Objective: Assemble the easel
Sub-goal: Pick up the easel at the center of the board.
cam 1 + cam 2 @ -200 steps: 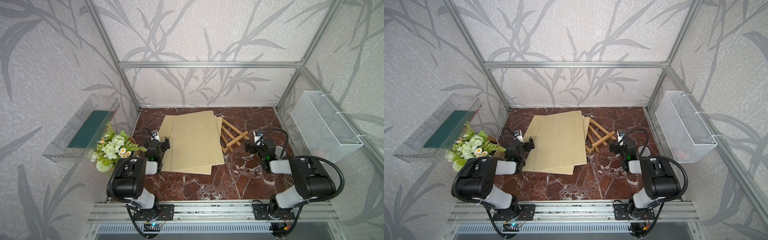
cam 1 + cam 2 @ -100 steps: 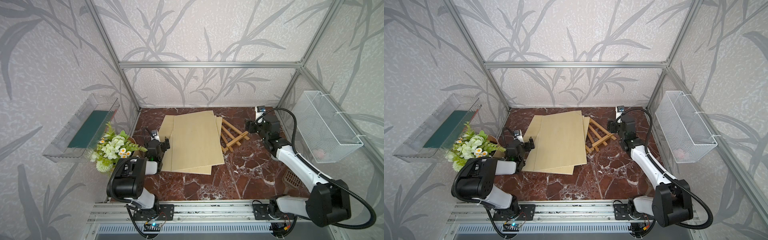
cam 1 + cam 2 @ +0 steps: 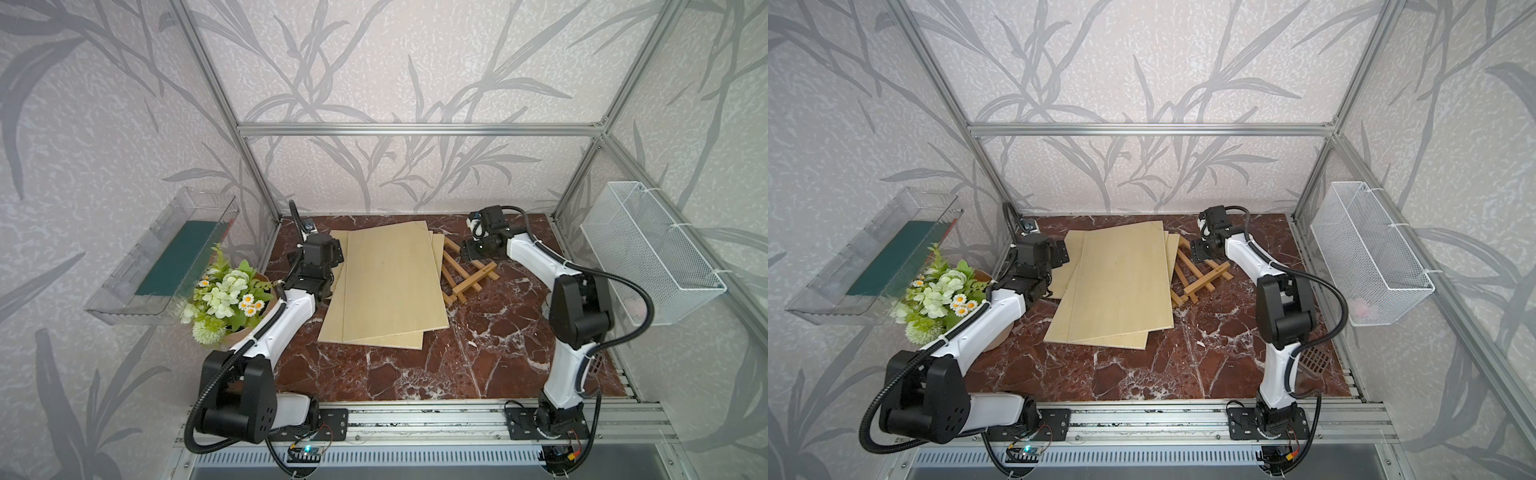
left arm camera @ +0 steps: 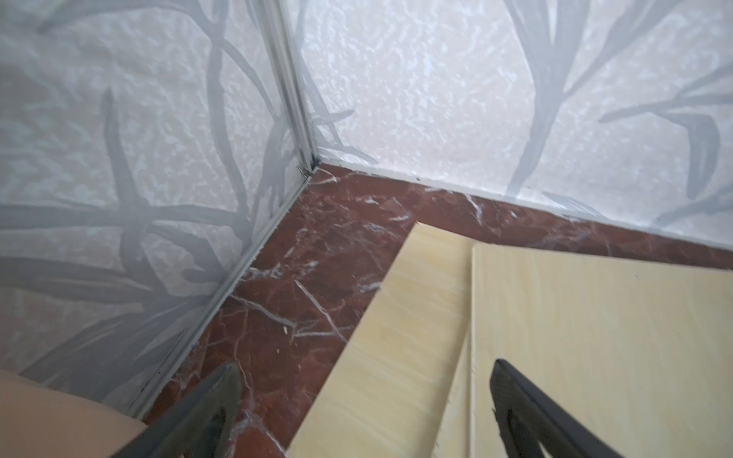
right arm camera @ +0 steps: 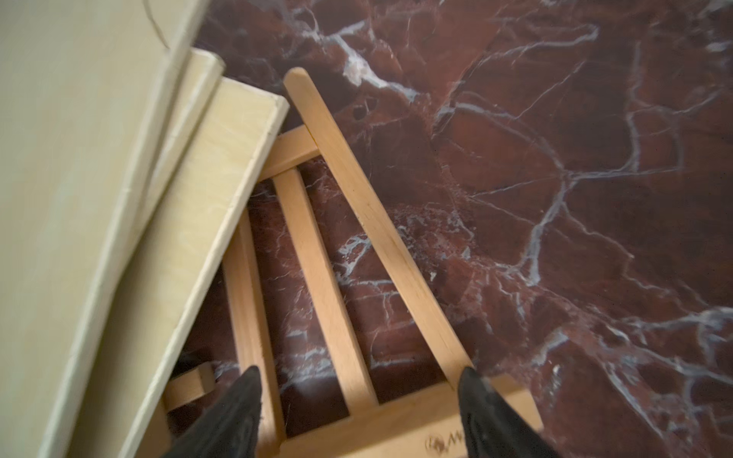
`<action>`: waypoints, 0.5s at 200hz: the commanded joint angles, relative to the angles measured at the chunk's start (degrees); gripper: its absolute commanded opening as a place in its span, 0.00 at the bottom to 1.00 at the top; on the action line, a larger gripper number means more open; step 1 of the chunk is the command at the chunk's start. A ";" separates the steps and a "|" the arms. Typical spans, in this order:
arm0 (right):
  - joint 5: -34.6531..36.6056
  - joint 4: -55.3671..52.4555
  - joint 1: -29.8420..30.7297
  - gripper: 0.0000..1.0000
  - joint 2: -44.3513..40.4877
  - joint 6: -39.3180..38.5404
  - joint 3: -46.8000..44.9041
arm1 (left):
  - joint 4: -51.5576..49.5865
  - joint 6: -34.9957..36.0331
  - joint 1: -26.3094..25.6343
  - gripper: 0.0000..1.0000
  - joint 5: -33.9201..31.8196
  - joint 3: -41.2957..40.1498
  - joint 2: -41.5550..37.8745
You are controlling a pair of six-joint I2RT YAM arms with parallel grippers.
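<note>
The marble table (image 3: 415, 374) carries a loose stack of pale boards (image 3: 390, 282) in its middle, lying as it did a second ago. The left arm (image 3: 286, 316), folded near the front rail a second ago, now stretches out to the stack's far left edge. The right arm (image 3: 540, 257), already out toward the back half a second ago, now bends lower over the easel (image 3: 465, 278). The easel lies flat on the table just right of the boards, unmoved, with the side toward them tucked under their edge. The left gripper (image 4: 365, 366) stands wide open and holds nothing, one finger over bare table and the other over the boards. The right gripper (image 5: 361, 370) has narrowed somewhat but is still apart. Its fingers (image 5: 238, 408) straddle the easel's rails, and whether they touch the wood cannot be told.
</note>
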 commanded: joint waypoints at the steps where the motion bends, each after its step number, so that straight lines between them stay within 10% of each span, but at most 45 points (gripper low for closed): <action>1: 2.58 -13.73 0.64 0.76 7.21 -1.13 8.65 | -10.25 -2.33 -5.65 0.99 -3.61 0.86 -1.33; 100: 9.15 -30.85 0.95 0.68 33.60 -4.03 42.85 | -9.28 -8.71 -9.41 0.99 5.33 0.55 -3.46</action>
